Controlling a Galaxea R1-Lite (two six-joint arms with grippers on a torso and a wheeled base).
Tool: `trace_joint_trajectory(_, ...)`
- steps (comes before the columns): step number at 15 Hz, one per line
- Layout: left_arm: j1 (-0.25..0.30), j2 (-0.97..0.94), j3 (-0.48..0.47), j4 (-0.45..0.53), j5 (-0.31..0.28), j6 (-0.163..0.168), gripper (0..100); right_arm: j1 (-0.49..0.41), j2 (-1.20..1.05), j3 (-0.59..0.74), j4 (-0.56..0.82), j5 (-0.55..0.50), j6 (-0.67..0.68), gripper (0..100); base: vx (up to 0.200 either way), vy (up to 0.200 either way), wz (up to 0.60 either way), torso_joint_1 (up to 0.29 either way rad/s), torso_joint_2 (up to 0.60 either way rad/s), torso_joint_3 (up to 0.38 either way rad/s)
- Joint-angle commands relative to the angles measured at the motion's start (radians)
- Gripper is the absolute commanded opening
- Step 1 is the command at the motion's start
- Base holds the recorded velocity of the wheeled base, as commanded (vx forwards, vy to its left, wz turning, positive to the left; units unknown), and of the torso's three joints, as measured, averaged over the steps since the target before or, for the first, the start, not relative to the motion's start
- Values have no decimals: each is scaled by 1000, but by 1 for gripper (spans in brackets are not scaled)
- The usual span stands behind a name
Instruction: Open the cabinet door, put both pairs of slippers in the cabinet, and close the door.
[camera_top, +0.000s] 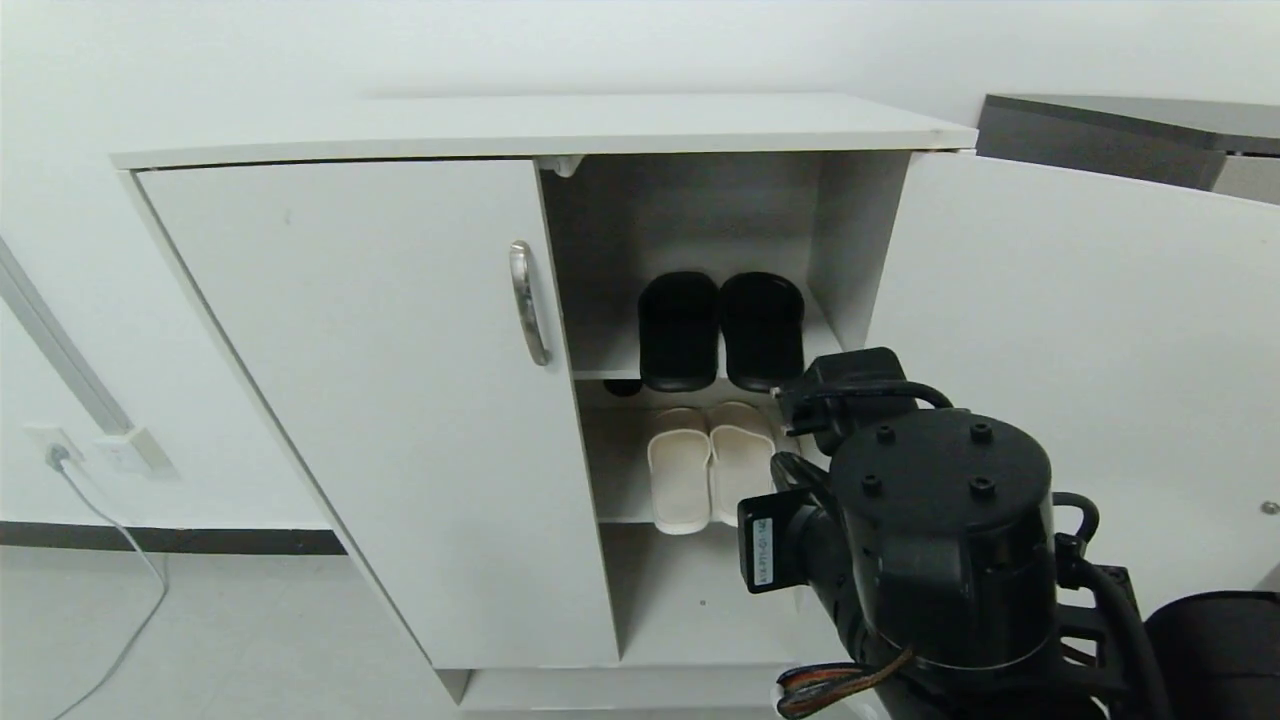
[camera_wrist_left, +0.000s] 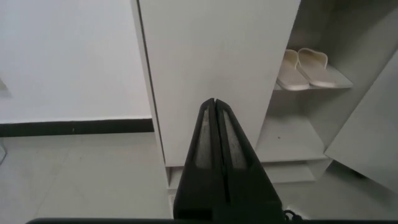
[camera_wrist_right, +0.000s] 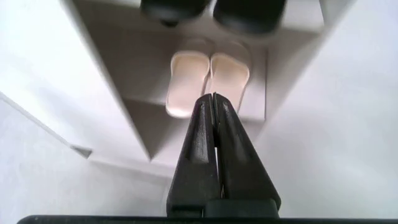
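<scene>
Both pairs are in the cabinet (camera_top: 540, 125): black slippers (camera_top: 720, 330) side by side on the upper shelf, white slippers (camera_top: 710, 465) side by side on the shelf just below. The right door (camera_top: 1080, 350) stands wide open. The left door (camera_top: 370, 400) is shut, handle (camera_top: 528, 303) at its inner edge. A wall socket (camera_top: 50, 445) with a cable (camera_top: 120, 590) trailing to the floor sits left of the cabinet, well apart.

Your right arm (camera_top: 930, 540) sits low in front of the opening, covering the white pair's right edge. The right gripper (camera_wrist_right: 214, 99) has its fingers pressed together, holds nothing and points at the white slippers. The left gripper (camera_wrist_left: 215, 102) is likewise closed on nothing, facing the shut left door.
</scene>
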Motion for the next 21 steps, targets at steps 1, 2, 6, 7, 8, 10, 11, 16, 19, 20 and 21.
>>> trace_joint_trajectory(1,0,2,0,0,0,0,0,-5,-1,13,-1,0,0,0,-200,0,0,-2,12,2)
trace_joint_trajectory(2,0,0,0,0,0,0,0,-16,-3,19,-1,-2,0,0,-200,0,0,2,2,-2)
trace_joint_trajectory(6,0,0,-1,0,0,0,0,-42,1,44,-13,0,-14,0,-200,0,0,2,5,2)
trace_joint_trajectory(7,0,0,0,0,0,-2,0,-48,2,44,-21,1,-18,0,-200,0,0,-2,2,2)
trace_joint_trajectory(8,0,0,0,0,0,0,0,-63,10,45,-38,6,-20,0,-200,0,0,-2,2,7)
trace_joint_trajectory(10,0,0,0,0,0,3,0,-91,27,47,-61,48,-20,0,-100,0,0,4,-1,1)
trace_joint_trajectory(11,0,0,0,0,3,1,0,-100,28,54,-76,71,-20,0,0,0,0,0,0,0)
trace_joint_trajectory(16,0,0,0,0,3,3,0,-152,65,96,-200,161,-21,0,0,0,0,0,0,0)
trace_joint_trajectory(19,0,0,0,0,3,3,0,-177,102,156,-335,215,-75,0,0,0,0,0,0,0)
trace_joint_trajectory(20,0,0,0,0,3,3,0,-183,109,172,-378,216,-92,0,0,0,0,0,0,0)
trace_joint_trajectory(21,0,0,0,0,3,3,0,-192,114,177,-397,216,-103,0,0,0,0,0,0,0)
